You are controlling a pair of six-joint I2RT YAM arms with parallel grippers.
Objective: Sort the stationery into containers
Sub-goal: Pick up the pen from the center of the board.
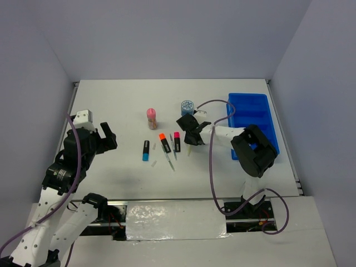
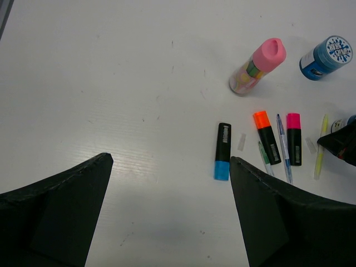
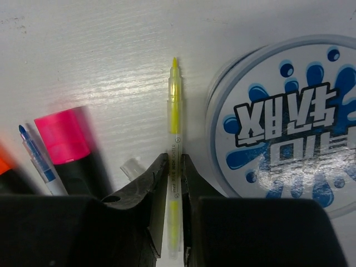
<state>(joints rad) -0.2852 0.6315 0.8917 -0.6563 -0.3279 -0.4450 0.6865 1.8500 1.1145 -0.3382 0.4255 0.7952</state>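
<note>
My right gripper (image 3: pixel 174 167) is shut on a thin yellow pen (image 3: pixel 174 111), low over the table among the stationery (image 1: pixel 192 130). A blue-white patterned tub (image 3: pixel 283 122) sits just right of that pen. A tub (image 1: pixel 187 106) and a pink-topped tube (image 1: pixel 151 117) stand further back. Black highlighters with blue (image 1: pixel 146 150), orange (image 1: pixel 164 143) and pink (image 1: pixel 177 141) caps lie side by side, with thin pens (image 1: pixel 171 157) between them. The blue tray (image 1: pixel 253 119) is at the right. My left gripper (image 2: pixel 169 161) is open and empty, left of the blue-capped highlighter (image 2: pixel 222 151).
A small clear cap (image 3: pixel 130 167) lies between the pink highlighter (image 3: pixel 64 139) and the yellow pen. A blue pen (image 3: pixel 36 158) lies left of the pink highlighter. The right arm's purple cable (image 1: pixel 211 161) loops over the table beside the tray. White walls enclose the table.
</note>
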